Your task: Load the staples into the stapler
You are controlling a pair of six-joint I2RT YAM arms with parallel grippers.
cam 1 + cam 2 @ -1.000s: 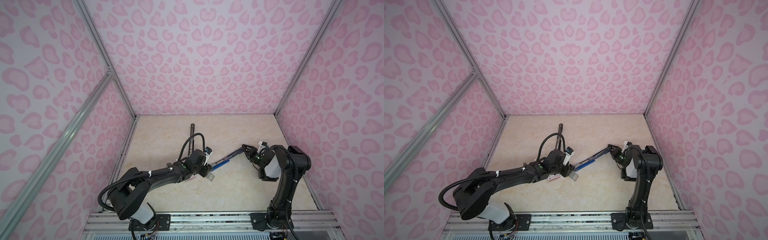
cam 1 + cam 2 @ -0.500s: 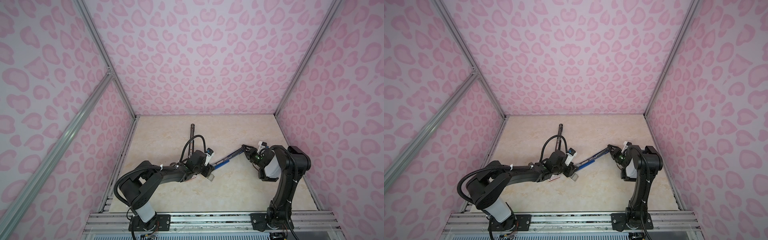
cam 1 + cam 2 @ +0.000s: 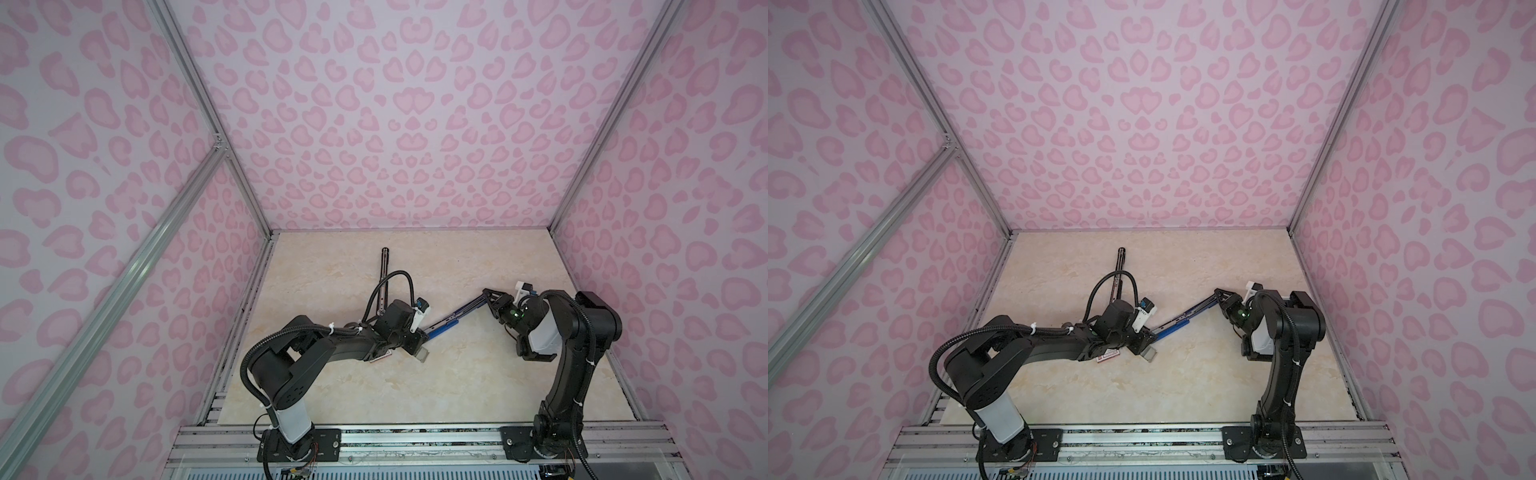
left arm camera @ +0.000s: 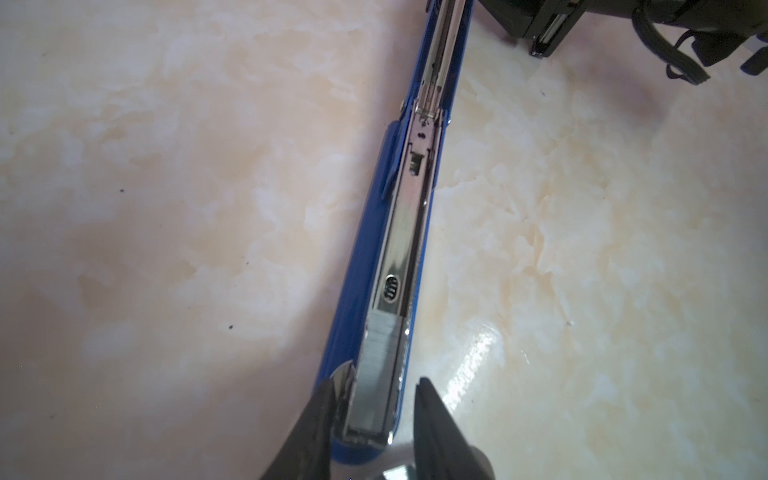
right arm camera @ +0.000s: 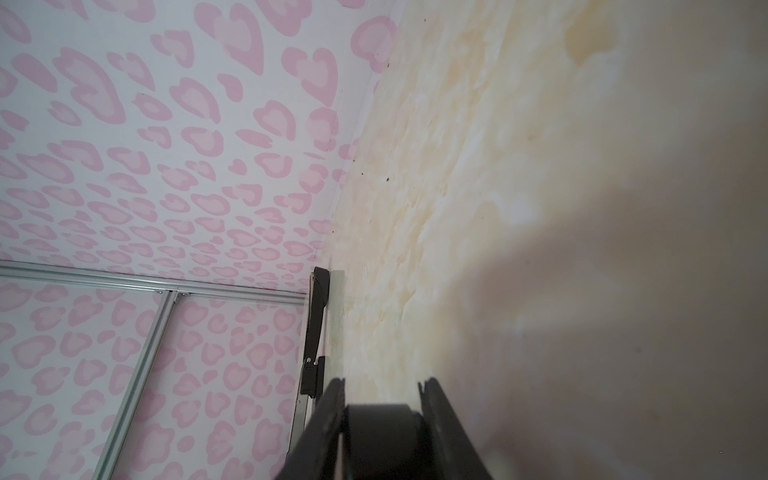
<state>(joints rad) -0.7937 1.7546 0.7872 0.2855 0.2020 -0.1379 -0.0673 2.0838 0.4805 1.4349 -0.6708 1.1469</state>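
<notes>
left arm (image 3: 316, 353): stretched low toward centre, wrist pitched down. left gripper (image 4: 380, 386): jaws part-way apart, straddling one end of the stapler (image 4: 409, 216), one finger clear of it. right arm (image 3: 571, 365): upright, elbow high, forearm folded forward and down. right gripper (image 5: 382, 384): clamped on the stapler's far end.

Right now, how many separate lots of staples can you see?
2. One strip of staples lies in the blue stapler's open channel, between the left gripper's fingers; one grey block sits on the table beside that gripper. More may hide under the left arm.
</notes>
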